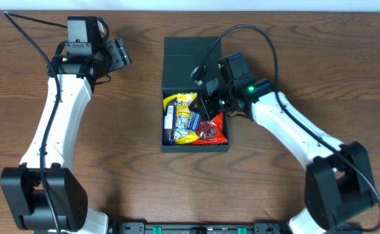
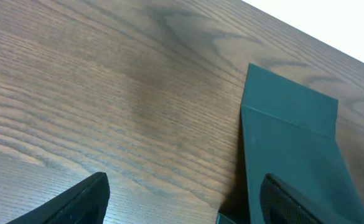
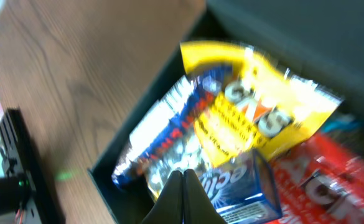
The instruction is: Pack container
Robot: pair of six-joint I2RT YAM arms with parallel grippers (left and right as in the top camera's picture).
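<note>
Two arms reach out from the near edge of the wood table [image 1: 112, 136]. Between them, mid-table, sits the container [image 1: 196, 149]: dark teal, square, open, snack packets inside. Nearest its front wall: red packet [image 1: 214, 130] on the right, dark bar-shaped packet [image 1: 168, 125] along the left wall. Behind these, yellow packet [image 1: 185, 101], partly under a blue-and-silver packet [image 3: 238, 190]. Over the packets, inside the container's outline, hangs the right gripper [image 3: 183, 177], tips pointed down at the blue-and-silver packet. Jaws pressed together, no gap visible. Wrist view is blurred; cannot tell whether any wrapper is pinched between the tips. Farther back, the lid flap [image 1: 188, 57] is folded open at the container's far side. Level with it, off to the left and well apart from the container, the left gripper [image 2: 185, 186] hovers over bare wood. Its fingers [image 2: 85, 199] are spread wide, nothing between them; lid flap shows at the right of its wrist view.
</note>
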